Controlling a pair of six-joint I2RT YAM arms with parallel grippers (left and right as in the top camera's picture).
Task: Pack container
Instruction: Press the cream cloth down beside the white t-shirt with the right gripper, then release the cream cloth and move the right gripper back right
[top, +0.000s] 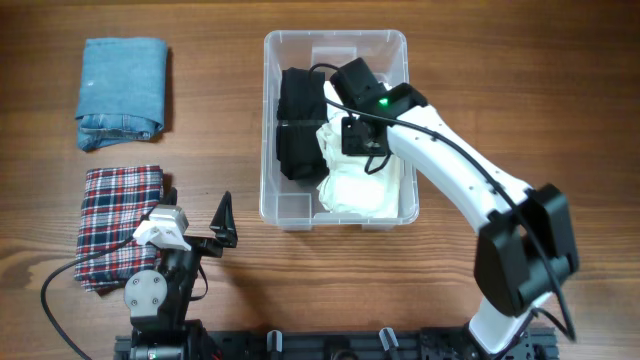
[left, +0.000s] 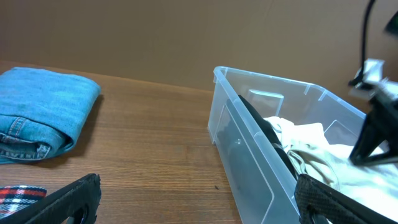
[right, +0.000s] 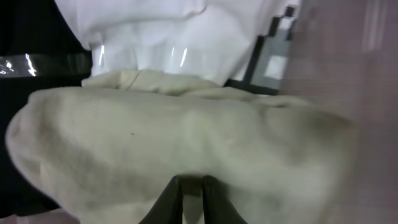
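wrist view alone shows right claw (right: 193, 183) pinching cream cloth (right: 155, 137) in container (top: 290, 207); left claw (top: 224, 226) released.

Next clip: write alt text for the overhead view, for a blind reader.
The right gripper is closed on a cream garment inside a clear rectangular plastic container that also holds a folded black garment. Folded blue jeans and a folded red plaid cloth lie on the wooden table to its left, near the open left gripper.

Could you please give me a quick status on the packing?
Left tool open, idle by plaid cloth. Right tool shut on cream garment inside container, beside black garment. Jeans, plaid cloth not yet packed. Nothing blocking the container.
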